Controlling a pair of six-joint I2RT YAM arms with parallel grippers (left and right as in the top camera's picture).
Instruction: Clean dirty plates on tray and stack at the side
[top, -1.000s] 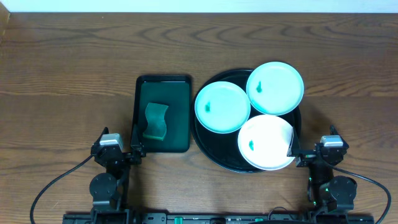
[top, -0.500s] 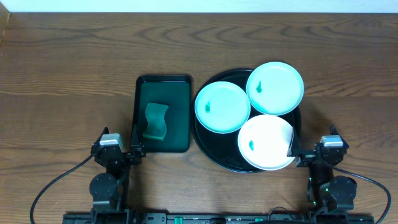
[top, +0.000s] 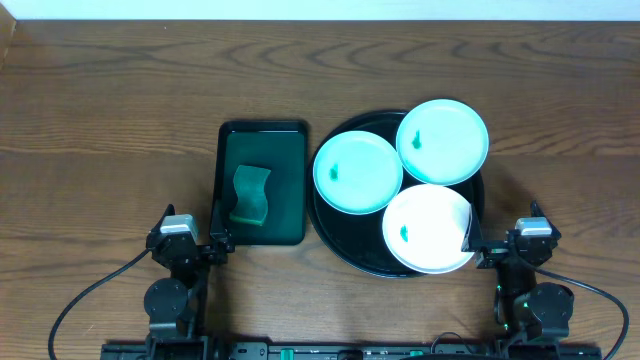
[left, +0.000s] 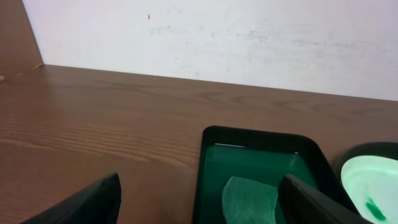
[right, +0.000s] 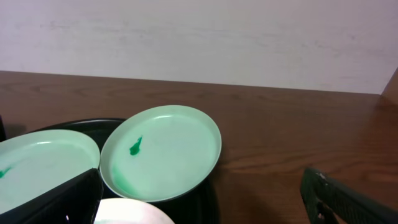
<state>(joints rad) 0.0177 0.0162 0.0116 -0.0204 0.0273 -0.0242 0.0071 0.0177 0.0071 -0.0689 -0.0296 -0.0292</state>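
On black tray (top: 345, 245), right of tabletop (top: 120, 110) centre: three plates (top: 357, 172) crowded together, green smear on each. Left tool (left: 199, 202) spread wide, empty, near green tray (top: 285, 160) holding sponge (top: 250, 195). Right tool (right: 208, 202) spread wide, empty, beside nearest plate.

The dark brown wooden table with visible grain (top: 110, 110) fills the whole scene. Along its far edge stands a plain white wall (left: 249, 37) with faint grey marks. A brown wooden side panel (left: 15, 34) rises at the far left corner. The light is soft and even.
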